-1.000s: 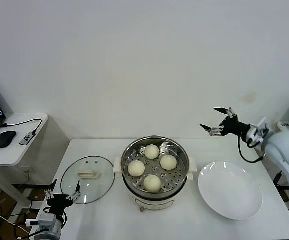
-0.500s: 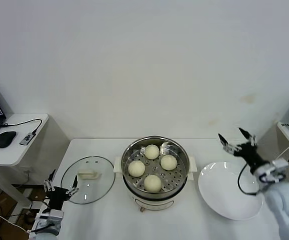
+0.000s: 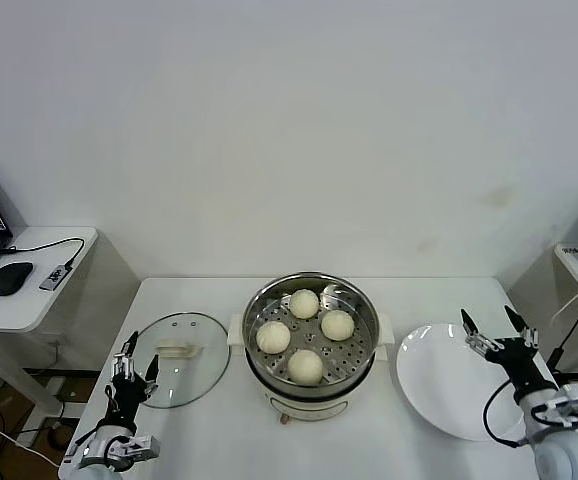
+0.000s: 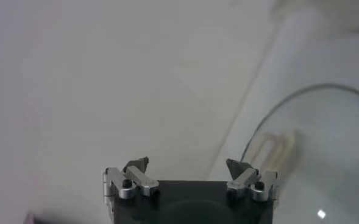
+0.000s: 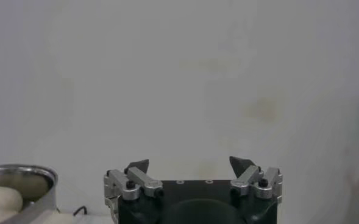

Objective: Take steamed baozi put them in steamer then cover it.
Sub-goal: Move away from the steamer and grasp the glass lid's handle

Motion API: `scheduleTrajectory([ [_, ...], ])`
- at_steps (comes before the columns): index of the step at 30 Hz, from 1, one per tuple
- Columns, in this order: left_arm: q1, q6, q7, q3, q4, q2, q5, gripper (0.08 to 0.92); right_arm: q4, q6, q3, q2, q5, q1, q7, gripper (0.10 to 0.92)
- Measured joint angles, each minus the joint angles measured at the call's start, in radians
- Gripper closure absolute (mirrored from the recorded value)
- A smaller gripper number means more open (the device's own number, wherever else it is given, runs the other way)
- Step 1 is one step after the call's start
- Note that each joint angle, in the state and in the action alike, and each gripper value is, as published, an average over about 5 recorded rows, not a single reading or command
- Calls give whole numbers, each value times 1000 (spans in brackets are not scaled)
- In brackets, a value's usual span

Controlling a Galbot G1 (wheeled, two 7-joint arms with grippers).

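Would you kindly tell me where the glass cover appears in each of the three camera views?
Head view: the cover lies flat on the table, left of the steamer, just beyond the left gripper.
Left wrist view: its rim and cream handle show past the open fingers.
Right wrist view: not in it.
Shared landmark: the steamer, whose rim shows in the right wrist view.
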State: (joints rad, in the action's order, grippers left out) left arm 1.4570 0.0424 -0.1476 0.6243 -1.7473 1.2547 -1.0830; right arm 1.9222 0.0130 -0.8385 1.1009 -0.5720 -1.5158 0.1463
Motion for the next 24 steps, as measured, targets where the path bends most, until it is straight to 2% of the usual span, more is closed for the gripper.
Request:
scheduleTrajectory([
  [6, -42, -9, -11, -29, 48, -9, -103, 177, 13, -7, -16, 26, 9, -26, -4, 203],
  [24, -144, -70, 37, -96, 158, -7, -219, 177, 19, -22, -53, 43, 26, -66, -8, 203],
])
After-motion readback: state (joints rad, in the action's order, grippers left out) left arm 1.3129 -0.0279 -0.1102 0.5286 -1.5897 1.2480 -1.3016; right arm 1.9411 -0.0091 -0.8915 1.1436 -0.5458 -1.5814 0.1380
